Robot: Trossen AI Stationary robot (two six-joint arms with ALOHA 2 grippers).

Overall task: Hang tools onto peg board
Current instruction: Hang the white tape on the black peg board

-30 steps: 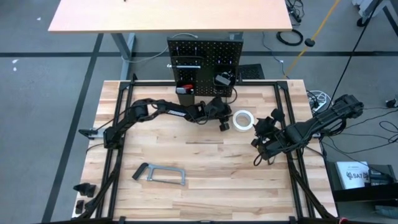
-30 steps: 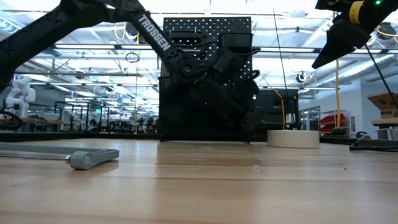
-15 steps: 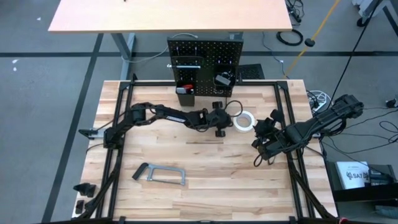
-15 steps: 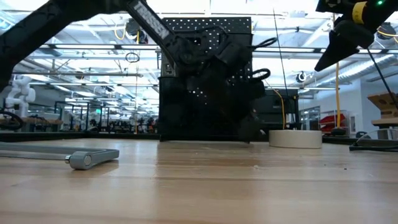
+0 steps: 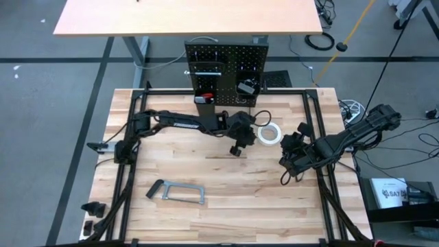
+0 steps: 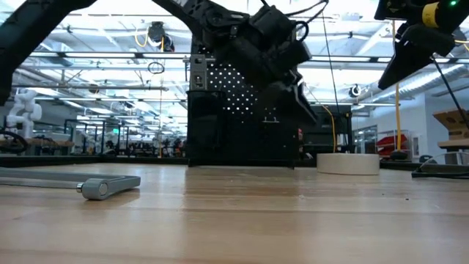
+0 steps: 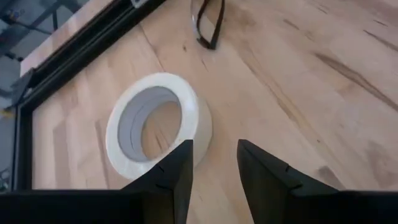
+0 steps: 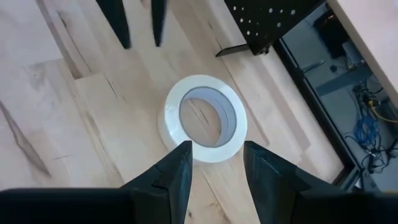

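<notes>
On the upright black perforated peg board (image 5: 225, 72) at the worktop's (image 5: 171, 165) far edge, several tools already hang. The flat white tape roll (image 5: 269, 134) and the grey hacksaw lie unhung on the wood. The left pincer (image 5: 235, 148) hovers beside the roll, narrowly parted and empty; the right pincer (image 5: 288, 167) waits nearby, likewise empty.

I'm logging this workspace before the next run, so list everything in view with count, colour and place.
White tape roll: one, white, flat on the table, right of centre.
Grey hacksaw: one, grey metal with a black handle, table front left.
Black perforated peg board: one, black, upright at the table's far edge, tools already on it.
Red-handled tool: one, red, on the peg board's lower left.
Light wooden table: one, tan.
Second wooden tabletop: one, tan, beyond the peg board.
Left gripper: open, raised beside the tape roll.
Right gripper: open, above the tape roll.
</notes>
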